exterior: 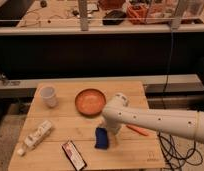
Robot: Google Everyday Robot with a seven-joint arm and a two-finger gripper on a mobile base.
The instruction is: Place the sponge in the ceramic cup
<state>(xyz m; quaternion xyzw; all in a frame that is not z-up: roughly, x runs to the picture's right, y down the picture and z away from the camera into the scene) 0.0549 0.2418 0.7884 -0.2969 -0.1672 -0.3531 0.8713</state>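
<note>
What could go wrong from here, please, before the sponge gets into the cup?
1. The gripper sits low beside the sponge, mostly hidden under the arm; it may push the sponge aside instead of gripping it.
2. The bowl lies close to the way toward the cup; a low carry could clip it.
3. The cup is small; the sponge may catch its rim or tip it.

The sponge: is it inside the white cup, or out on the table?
Out. The sponge lies on the table, apart from the ceramic cup; the gripper hangs right beside it.
</note>
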